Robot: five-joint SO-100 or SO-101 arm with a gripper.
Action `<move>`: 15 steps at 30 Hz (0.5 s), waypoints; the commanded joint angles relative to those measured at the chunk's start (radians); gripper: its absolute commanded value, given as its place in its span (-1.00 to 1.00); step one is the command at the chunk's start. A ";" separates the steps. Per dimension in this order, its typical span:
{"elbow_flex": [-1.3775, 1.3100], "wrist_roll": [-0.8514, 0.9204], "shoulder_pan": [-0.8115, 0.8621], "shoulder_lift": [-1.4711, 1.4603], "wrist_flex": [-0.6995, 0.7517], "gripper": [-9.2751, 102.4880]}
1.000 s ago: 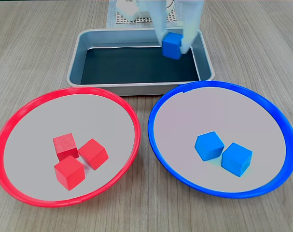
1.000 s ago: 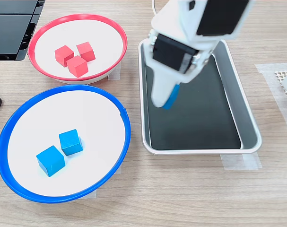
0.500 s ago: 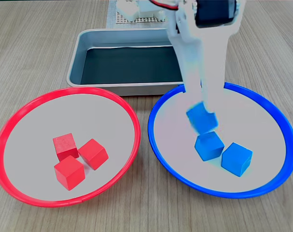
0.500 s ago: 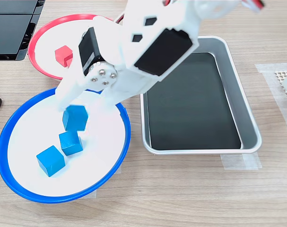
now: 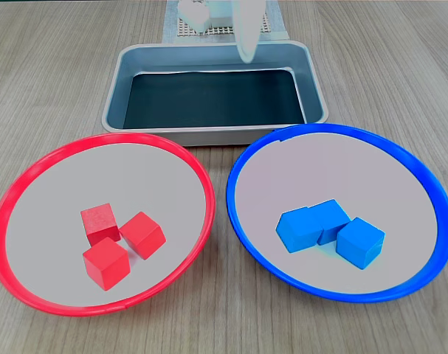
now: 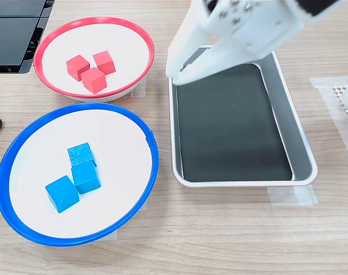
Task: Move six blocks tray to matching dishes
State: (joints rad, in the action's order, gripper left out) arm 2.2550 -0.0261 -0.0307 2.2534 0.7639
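Observation:
The silver tray (image 5: pixel 209 136) (image 6: pixel 242 183) has nothing on its black bottom. Three red blocks (image 5: pixel 105 262) (image 6: pixel 93 80) lie clustered in the red-rimmed dish (image 5: pixel 32 173) (image 6: pixel 47 37). In the blue-rimmed dish (image 5: pixel 415 158) (image 6: pixel 13 149) three blue blocks (image 5: pixel 301 228) (image 6: pixel 81 154) sit touching one another. My white gripper (image 6: pixel 178 73) hangs open and empty over the tray's edge nearest the dishes. In a fixed view the gripper (image 5: pixel 246 44) is a pale blur above the tray's far rim.
A black device (image 6: pixel 13 34) sits at the top-left corner beside the red dish. A white mesh mat (image 5: pixel 209 28) (image 6: pixel 347 94) lies beyond the tray. The wooden tabletop (image 6: pixel 219 229) is bare in front of the tray.
The blue block carried from the tray to the blue dish has been let go and now rests against one of the other two. The gripper has swung back over the tray, open.

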 commanded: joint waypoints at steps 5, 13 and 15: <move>0.520 0.009 0.078 0.660 0.123 -0.84; 0.710 0.048 0.075 0.973 0.284 -0.84; 0.724 0.048 0.066 1.040 0.325 -0.84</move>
State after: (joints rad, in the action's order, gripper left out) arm 2.9713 0.0245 0.0476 3.2413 1.0462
